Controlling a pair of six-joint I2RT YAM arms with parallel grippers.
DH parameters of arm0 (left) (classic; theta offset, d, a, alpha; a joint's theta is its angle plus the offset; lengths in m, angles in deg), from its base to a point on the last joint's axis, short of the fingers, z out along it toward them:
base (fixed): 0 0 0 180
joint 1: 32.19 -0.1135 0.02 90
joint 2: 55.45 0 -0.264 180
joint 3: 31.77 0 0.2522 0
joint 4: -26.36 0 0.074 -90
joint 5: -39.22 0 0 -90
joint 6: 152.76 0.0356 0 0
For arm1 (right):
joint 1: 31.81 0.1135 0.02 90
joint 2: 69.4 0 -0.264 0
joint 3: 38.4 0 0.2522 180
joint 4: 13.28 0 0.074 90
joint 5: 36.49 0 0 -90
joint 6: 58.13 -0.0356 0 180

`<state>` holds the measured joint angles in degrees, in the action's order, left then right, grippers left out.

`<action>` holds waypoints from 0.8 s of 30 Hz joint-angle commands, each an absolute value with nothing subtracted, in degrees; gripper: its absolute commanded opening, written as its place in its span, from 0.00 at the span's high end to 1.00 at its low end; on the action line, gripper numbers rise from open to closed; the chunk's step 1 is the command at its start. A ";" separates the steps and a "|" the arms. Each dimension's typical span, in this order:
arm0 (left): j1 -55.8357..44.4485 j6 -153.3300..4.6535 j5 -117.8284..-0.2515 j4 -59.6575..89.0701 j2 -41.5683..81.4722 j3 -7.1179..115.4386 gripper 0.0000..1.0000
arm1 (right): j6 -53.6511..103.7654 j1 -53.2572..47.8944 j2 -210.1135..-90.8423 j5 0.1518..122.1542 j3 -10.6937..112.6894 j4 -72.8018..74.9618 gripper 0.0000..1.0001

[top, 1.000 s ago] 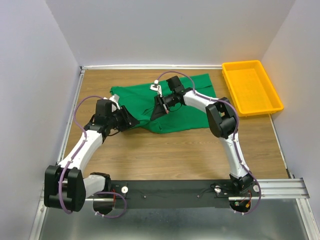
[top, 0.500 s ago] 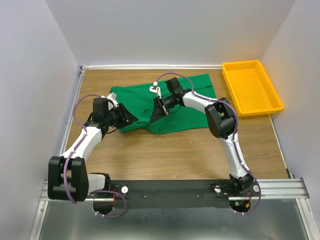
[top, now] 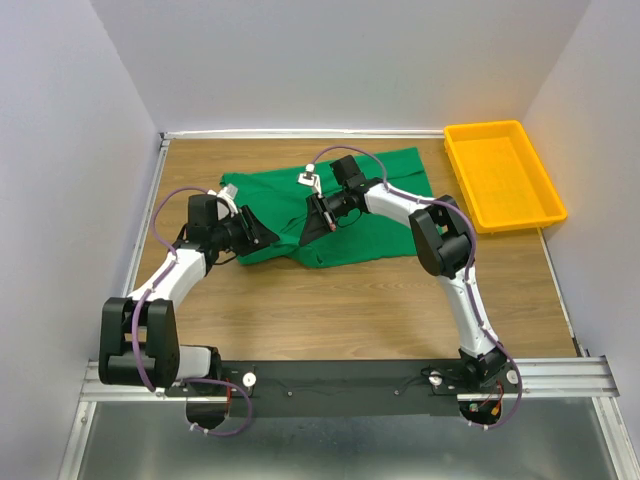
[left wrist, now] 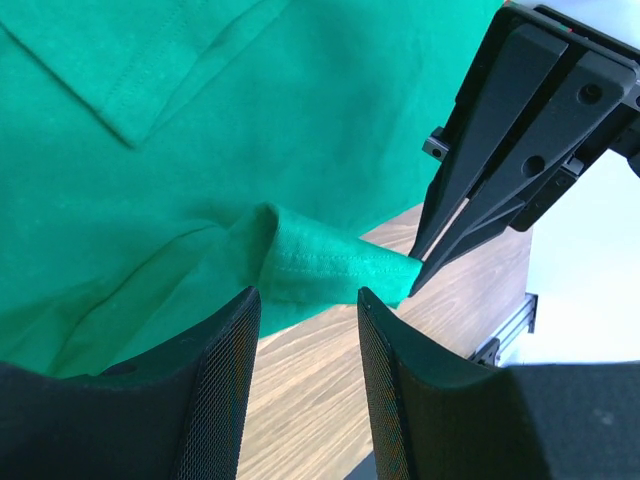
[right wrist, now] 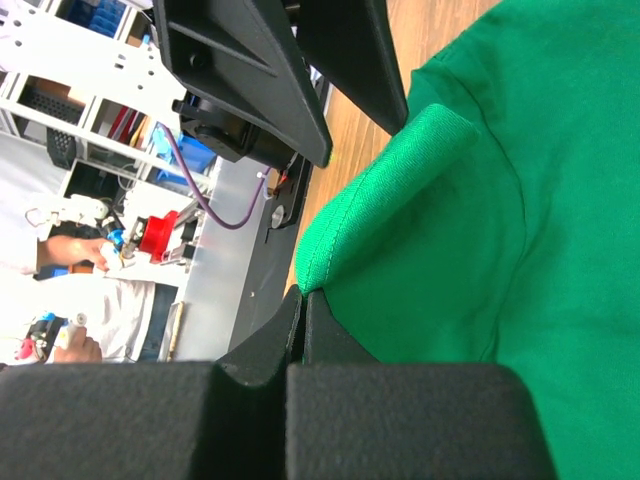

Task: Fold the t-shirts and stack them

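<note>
Left gripper (left wrist: 305, 300) has slid in to t-shirt (top: 345, 242) sleeve hem, fingers spread, gripping nothing yet. Right gripper (right wrist: 303, 295) still pinches raised fold. Two-handed fold likely next.

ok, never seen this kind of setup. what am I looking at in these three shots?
Two robot arms, left and right, are bolted to a wooden table. The wide picture looks down from above and behind them; the other two come from a camera on each wrist, looking past its own fingers. On the table lie a green t-shirt and, far right, a yellow tray. The right hand is shut on a fold of the shirt. The left hand is open, close to that fold, gripping nothing.
</note>
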<state>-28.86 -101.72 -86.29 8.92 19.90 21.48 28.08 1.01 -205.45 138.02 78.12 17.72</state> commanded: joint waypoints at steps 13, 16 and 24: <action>-29.47 -99.41 -90.50 12.34 24.52 20.40 0.47 | 28.88 1.68 -202.82 142.46 78.72 18.24 0.99; -29.47 -99.41 -91.38 13.83 25.14 20.31 0.47 | 28.80 1.77 -202.82 142.63 78.72 18.24 0.99; -29.56 -100.20 -94.63 16.11 26.28 21.54 0.47 | 28.71 1.77 -202.64 142.63 78.72 18.24 0.99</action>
<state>-29.12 -100.47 -90.94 13.51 25.67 20.84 28.06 1.25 -205.45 138.02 78.12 17.72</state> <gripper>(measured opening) 0.530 0.012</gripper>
